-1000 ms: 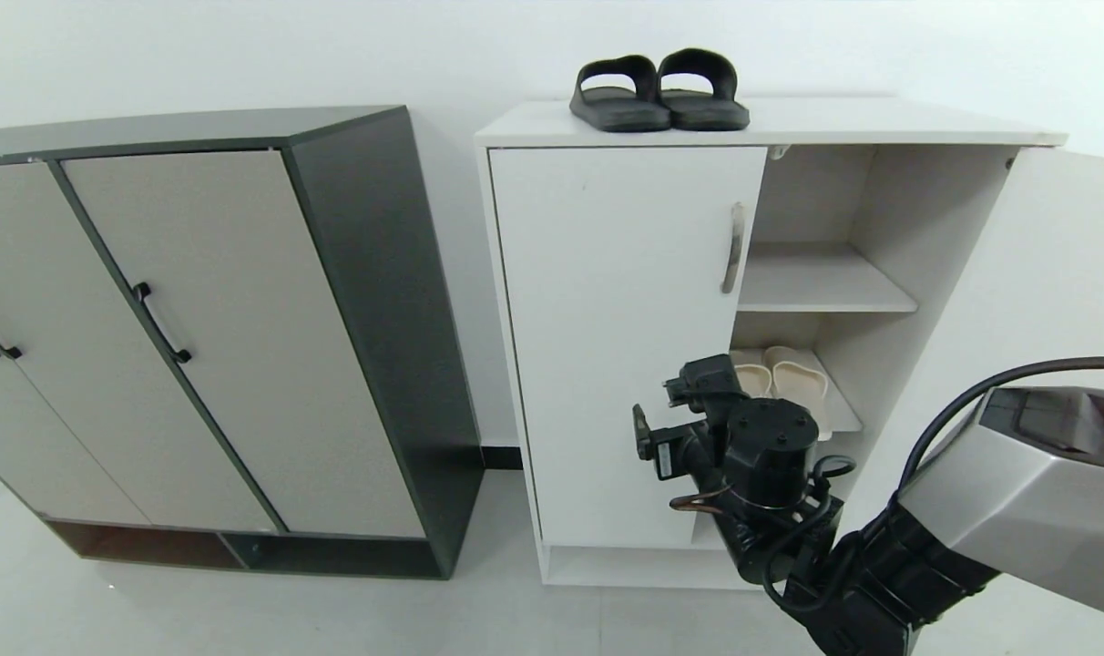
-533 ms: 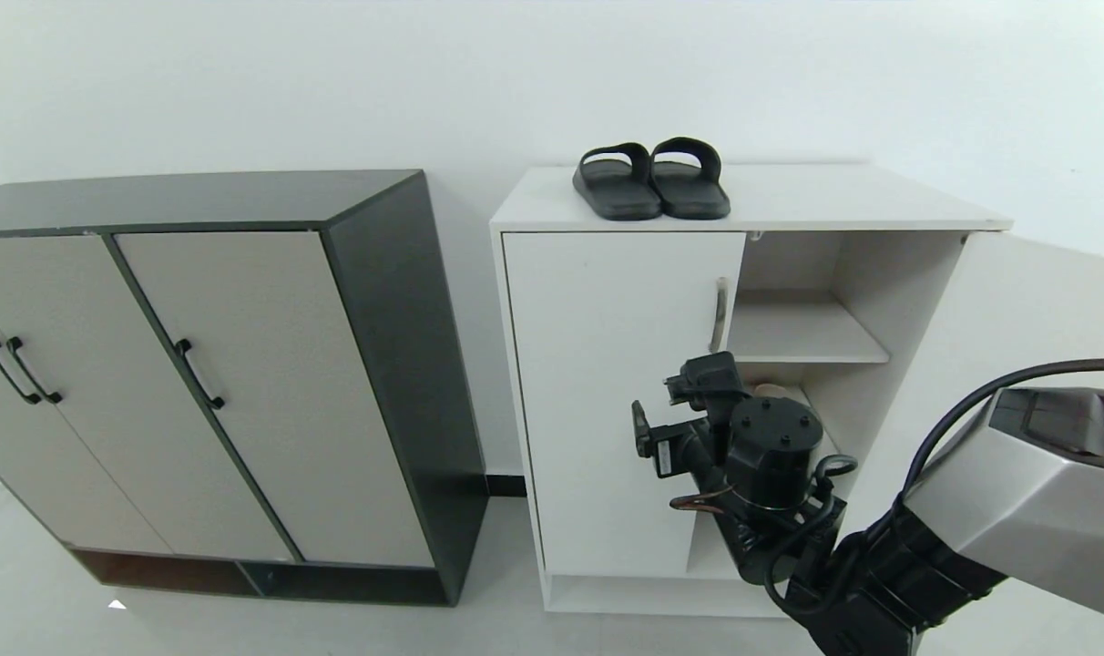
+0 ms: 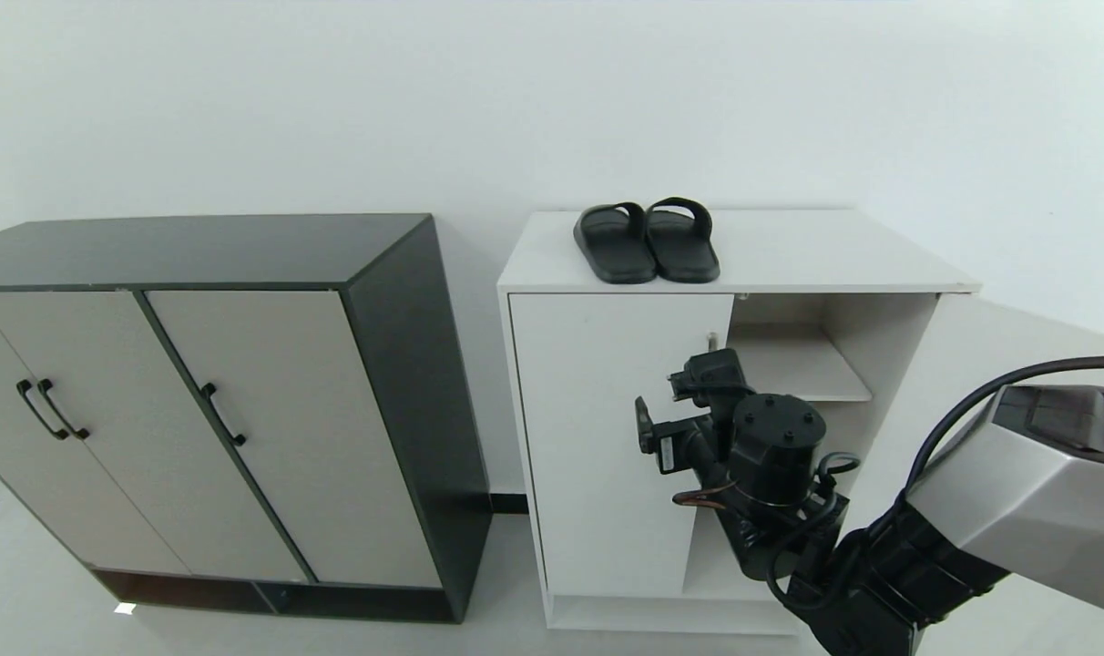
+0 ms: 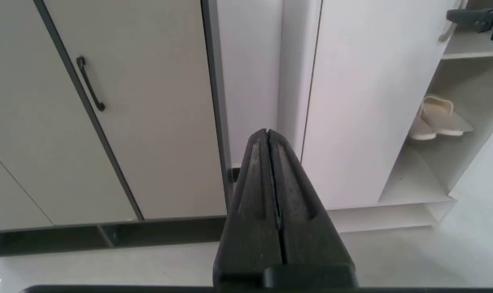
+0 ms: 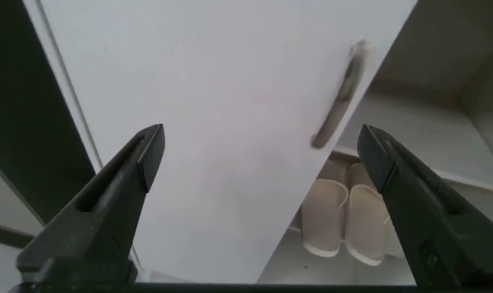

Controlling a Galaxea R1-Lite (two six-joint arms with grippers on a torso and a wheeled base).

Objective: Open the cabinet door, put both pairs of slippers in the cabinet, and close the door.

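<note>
The black slippers are lying side by side on top of the white cabinet, while the beige slippers are resting on its lower shelf. The right gripper is hanging before the closed door's handle with its jaws spread wide; the left gripper is keeping its jaws pressed together. In rising to the top, the right gripper is probably risking catching the handle or pushing one slipper off the edge.

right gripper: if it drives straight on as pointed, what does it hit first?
Probably the closed white door, on bare panel beside its handle: the open right gripper frames that panel. The gap to it is hard to judge.
</note>
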